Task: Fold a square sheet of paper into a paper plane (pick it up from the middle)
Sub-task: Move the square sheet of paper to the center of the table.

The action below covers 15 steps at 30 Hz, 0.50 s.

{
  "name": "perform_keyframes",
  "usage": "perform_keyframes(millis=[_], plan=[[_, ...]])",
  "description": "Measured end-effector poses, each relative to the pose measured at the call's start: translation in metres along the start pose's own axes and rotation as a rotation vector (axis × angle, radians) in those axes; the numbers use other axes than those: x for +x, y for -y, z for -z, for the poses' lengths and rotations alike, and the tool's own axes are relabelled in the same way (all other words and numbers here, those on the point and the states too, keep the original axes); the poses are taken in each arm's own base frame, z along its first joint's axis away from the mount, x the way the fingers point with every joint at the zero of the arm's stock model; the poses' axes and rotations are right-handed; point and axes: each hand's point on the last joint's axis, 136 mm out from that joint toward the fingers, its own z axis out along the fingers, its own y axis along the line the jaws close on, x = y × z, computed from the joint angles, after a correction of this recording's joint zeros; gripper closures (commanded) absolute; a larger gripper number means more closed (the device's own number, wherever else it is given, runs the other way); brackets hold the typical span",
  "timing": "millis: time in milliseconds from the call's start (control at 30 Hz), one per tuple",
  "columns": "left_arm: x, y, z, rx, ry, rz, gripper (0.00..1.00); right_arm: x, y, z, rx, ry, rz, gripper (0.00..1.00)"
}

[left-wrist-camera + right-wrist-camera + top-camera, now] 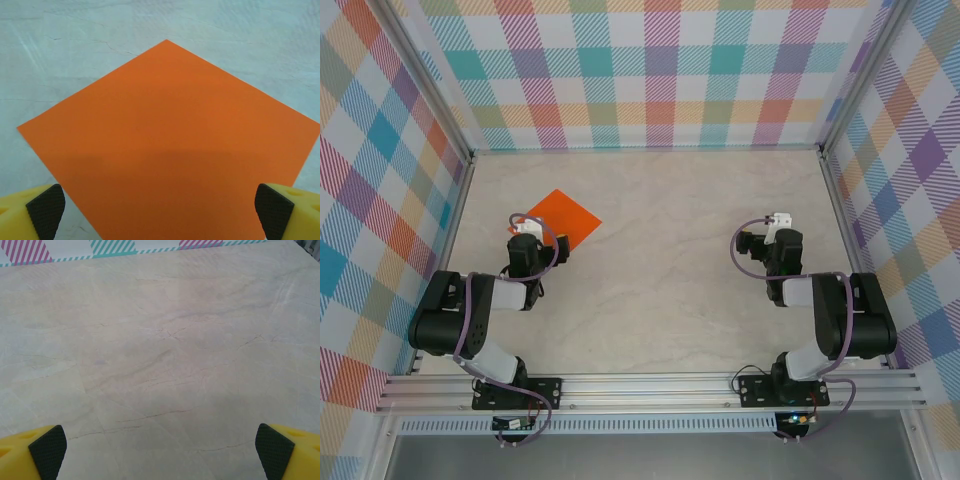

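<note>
A bright orange square sheet of paper [568, 216] lies flat on the marbled table, left of centre, turned like a diamond with no fold in it. My left gripper [542, 238] hovers over the sheet's near corner. In the left wrist view the sheet [170, 135] spreads out ahead of the left gripper [160, 212], whose fingers stand wide apart and open with nothing between them. On the right side of the table my right gripper [767, 245] is far from the paper. The right wrist view has the right gripper [160, 452] open over bare tabletop.
Plaid walls [650, 70] close in the table at the back and both sides, with metal posts at the corners. An aluminium rail [650, 385] carrying both arm bases runs along the near edge. The marbled tabletop [680, 270] stretches between the arms.
</note>
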Motion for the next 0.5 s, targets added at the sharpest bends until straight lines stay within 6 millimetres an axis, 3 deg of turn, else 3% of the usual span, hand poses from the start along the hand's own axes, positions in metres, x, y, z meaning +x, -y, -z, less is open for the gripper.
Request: perform_keyframes(millis=[500], plan=[[0.0004,0.0043,0.0,0.03,-0.003,0.0,0.0,0.0001,0.0,0.0,0.0,0.0,0.0,0.0]])
